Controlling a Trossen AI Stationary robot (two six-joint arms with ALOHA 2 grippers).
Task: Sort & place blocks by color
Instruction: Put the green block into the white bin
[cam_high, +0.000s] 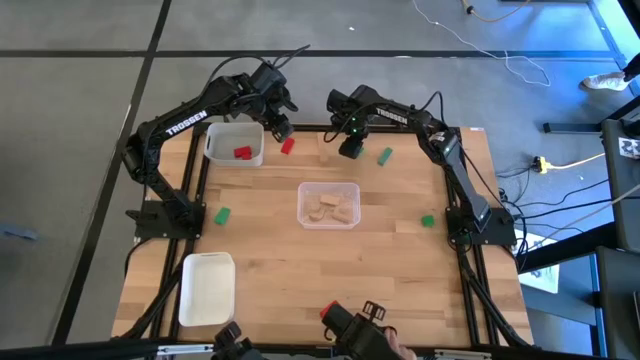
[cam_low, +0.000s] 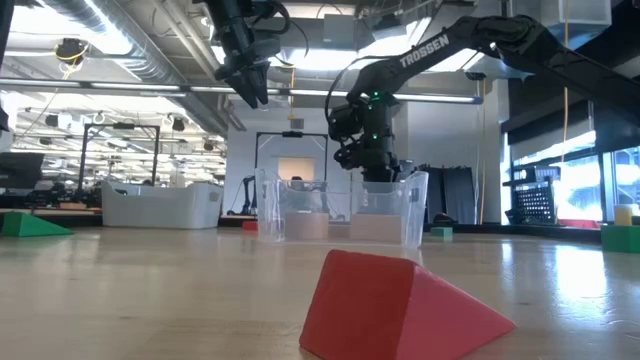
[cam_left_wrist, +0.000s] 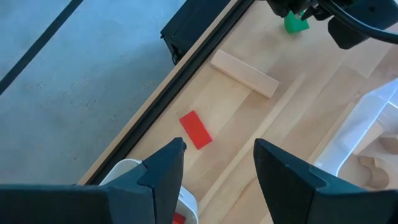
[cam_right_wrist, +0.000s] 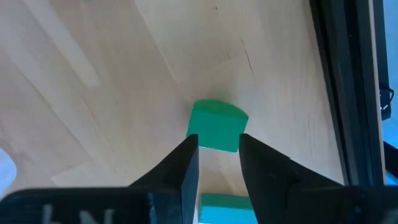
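"TROSSEN" on both dark arms, right gripper fingers at green block

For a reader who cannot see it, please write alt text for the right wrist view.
The right gripper reaches down over a wooden table, its two dark fingers poised above a small green block. A second green piece shows nearer the camera between the fingers.

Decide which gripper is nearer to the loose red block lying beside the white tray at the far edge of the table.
Left. The left gripper hangs well above the red block, open. The right gripper is farther off, across the table's far edge, at a green block.
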